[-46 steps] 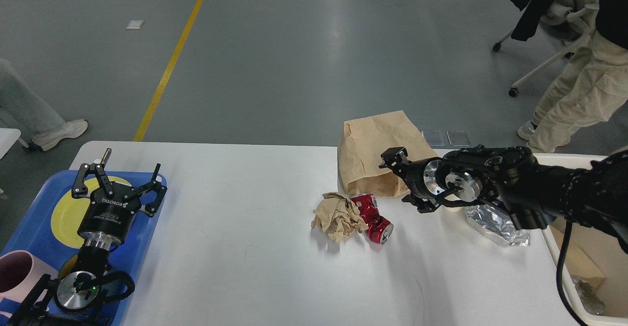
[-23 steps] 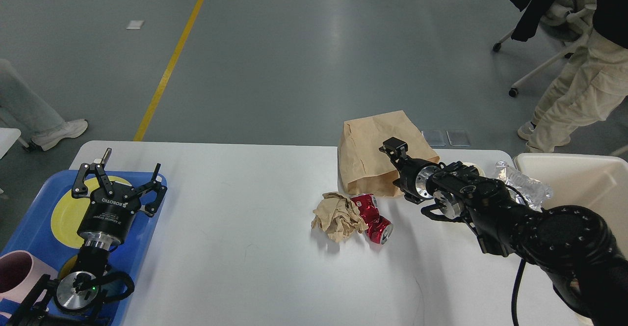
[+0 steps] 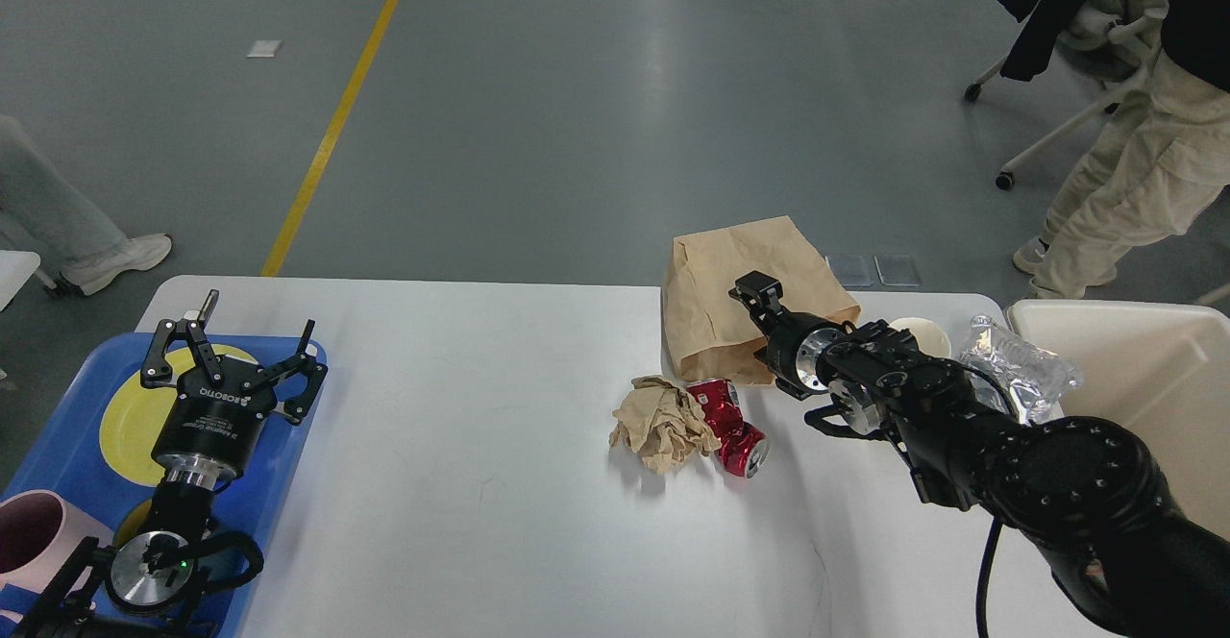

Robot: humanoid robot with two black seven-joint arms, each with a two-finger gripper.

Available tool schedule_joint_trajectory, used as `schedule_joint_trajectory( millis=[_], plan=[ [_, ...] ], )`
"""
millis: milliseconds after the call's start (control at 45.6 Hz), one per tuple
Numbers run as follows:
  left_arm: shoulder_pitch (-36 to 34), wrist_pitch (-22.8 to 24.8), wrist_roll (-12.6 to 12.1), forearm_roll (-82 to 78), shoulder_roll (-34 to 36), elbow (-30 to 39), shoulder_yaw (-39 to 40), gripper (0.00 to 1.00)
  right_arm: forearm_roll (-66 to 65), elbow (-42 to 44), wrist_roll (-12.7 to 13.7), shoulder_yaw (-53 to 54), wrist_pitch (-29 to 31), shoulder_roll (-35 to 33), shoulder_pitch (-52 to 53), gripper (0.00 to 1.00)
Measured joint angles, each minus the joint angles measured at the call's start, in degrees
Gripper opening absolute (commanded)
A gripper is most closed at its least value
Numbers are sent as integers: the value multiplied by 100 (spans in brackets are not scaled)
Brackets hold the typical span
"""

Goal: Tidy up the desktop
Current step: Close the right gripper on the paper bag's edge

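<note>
The worktop (image 3: 480, 484) is smooth matt white. The bag (image 3: 730, 273) and wad (image 3: 663, 422) are creased brown paper; the can (image 3: 735, 427) is glossy red dented metal; the tray (image 3: 58, 446) is shiny blue plastic.

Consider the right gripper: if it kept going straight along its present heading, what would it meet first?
Most likely the brown paper bag: the right gripper points up-left, already overlapping it in view. Depth is unclear; it may pass above.

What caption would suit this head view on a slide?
Right gripper reaches toward a brown paper bag on the littered desktop; left gripper open above the blue tray.
</note>
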State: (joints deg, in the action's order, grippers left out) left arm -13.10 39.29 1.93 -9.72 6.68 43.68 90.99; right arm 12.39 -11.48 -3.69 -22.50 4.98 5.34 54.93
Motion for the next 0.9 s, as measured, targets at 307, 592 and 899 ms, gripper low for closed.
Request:
schedule_joint_trajectory(
  millis=[307,592,899],
  plan=[
    [0,0,0,2,0,0,0,97,1,-1,0,-37,-198,127,-56,63],
    [0,0,0,2,0,0,0,97,0,-1,0,-52,-246,143,-112,61],
    [0,0,0,3,0,0,1,97,-4,5,0,-51,-252,150,-131,57]
  ],
)
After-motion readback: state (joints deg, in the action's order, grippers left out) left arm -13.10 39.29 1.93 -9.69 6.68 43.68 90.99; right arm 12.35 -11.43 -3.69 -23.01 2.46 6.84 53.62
